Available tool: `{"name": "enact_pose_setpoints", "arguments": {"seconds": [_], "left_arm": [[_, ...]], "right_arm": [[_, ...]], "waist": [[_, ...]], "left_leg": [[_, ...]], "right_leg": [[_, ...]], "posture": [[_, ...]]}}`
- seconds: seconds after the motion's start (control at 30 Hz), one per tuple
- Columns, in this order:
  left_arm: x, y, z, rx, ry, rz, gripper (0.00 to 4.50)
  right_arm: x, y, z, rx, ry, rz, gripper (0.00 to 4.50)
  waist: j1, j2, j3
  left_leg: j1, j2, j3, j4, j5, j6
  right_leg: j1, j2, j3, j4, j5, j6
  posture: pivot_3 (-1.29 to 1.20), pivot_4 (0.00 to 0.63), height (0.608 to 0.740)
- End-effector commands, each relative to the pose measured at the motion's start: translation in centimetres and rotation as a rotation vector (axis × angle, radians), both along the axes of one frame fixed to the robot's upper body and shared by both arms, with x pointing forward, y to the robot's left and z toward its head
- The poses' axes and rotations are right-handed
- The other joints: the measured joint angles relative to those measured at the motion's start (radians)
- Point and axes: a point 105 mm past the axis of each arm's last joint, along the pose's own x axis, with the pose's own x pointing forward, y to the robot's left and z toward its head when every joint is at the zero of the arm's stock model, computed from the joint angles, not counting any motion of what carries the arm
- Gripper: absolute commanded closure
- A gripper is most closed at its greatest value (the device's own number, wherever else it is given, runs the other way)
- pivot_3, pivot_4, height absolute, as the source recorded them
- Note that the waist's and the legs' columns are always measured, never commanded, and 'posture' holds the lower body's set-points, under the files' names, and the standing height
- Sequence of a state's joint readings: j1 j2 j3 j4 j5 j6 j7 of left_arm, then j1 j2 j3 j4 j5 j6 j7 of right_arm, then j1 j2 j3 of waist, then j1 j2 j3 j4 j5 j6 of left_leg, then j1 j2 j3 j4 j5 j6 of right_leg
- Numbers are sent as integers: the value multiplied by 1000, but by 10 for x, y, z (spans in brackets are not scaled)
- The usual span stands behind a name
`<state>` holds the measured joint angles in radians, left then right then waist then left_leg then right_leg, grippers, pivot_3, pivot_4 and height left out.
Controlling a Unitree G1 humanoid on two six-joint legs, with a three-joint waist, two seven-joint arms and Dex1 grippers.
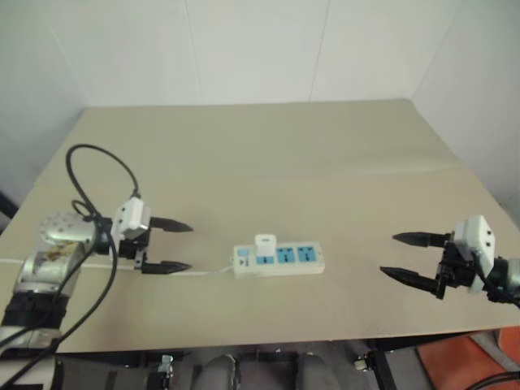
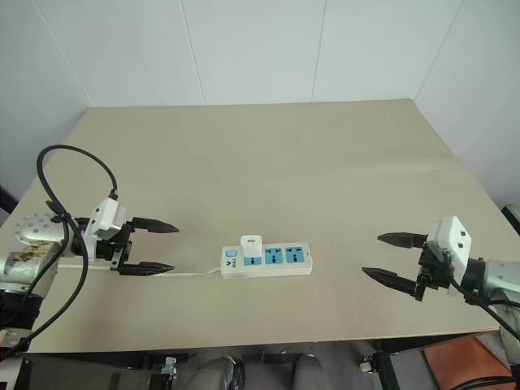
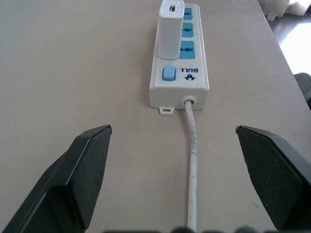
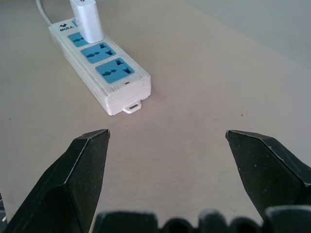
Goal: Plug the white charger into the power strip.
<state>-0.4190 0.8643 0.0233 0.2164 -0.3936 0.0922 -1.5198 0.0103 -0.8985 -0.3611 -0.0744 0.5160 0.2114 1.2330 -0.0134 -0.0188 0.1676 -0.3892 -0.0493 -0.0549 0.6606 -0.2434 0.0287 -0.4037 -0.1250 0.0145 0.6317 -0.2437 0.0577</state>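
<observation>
The power strip (image 1: 280, 258) lies flat near the middle of the table's front half, its thin white cord (image 3: 191, 160) running off to the left. The white charger (image 1: 265, 244) stands upright in the strip's leftmost blue socket, beside the small blue switch (image 3: 168, 74). My left gripper (image 1: 171, 246) hovers open to the left of the strip, its fingers pointing at the cord end with nothing between them. Well off to the right, my right gripper (image 1: 404, 256) is open and empty too, facing the strip's far end (image 4: 127, 90).
The beige table (image 1: 268, 154) stretches bare behind the strip to white walls. A black cable (image 1: 101, 175) loops above my left arm. The table's front edge runs just below both grippers.
</observation>
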Motion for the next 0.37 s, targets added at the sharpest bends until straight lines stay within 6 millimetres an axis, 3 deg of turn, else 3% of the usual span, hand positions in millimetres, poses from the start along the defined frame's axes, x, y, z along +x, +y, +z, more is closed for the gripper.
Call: {"name": "enact_pose_setpoints", "arguments": {"seconds": [0.03,0.37], "left_arm": [[0,3,10,-11,-27,16,28],[0,2,9,-9,-16,25,28]], "right_arm": [[3,4,12,-13,-28,17,0],[1,8,6,-8,-12,28,0]], "waist": [[0,0,0],[2,0,0]], "left_leg": [[0,0,0,0,0,0],[0,0,0,0,0,0]], "right_leg": [[0,0,0,0,0,0],[0,0,0,0,0,0]], "posture": [[0,150,740],[0,150,740]]}}
